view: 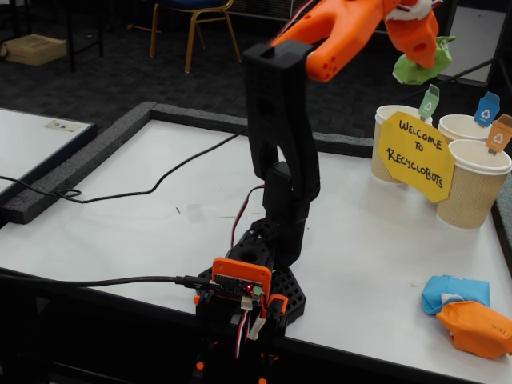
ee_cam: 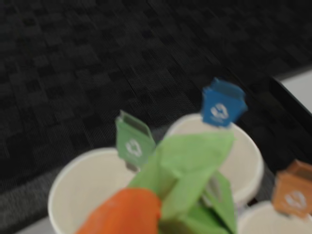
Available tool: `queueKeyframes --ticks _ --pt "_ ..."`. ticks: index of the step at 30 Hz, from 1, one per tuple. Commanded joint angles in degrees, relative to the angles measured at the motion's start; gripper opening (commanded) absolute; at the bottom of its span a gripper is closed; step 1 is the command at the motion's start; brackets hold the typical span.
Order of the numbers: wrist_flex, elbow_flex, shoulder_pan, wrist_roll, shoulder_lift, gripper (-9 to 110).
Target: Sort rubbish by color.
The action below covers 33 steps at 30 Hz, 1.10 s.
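Lying near the front right corner of the table (view: pixel 160 208) in the fixed view, the orange wad (view: pixel 475 328) and the blue wad (view: pixel 454 290) touch each other, both unsorted. Farther back, the gripper (view: pixel 419 50) is clamped on the green wad (ee_cam: pixel 195 170), high above the cups. From the wrist view the wad hangs between the green-flagged cup (ee_cam: pixel 87 187) on the left and the blue-flagged cup (ee_cam: pixel 241 161). I'd shift left until it's centred over the green-flagged one, lower it, then let go.
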Motion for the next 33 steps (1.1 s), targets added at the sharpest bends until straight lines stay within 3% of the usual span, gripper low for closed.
queueKeyframes --ticks 1,23,33 --pt "-5.1 -8.4 -2.6 -4.7 -0.5 0" --pt "-13.3 -14.9 -3.5 -25.3 -14.5 0" --pt "-19.5 -12.6 -5.4 -25.6 -15.6 0"
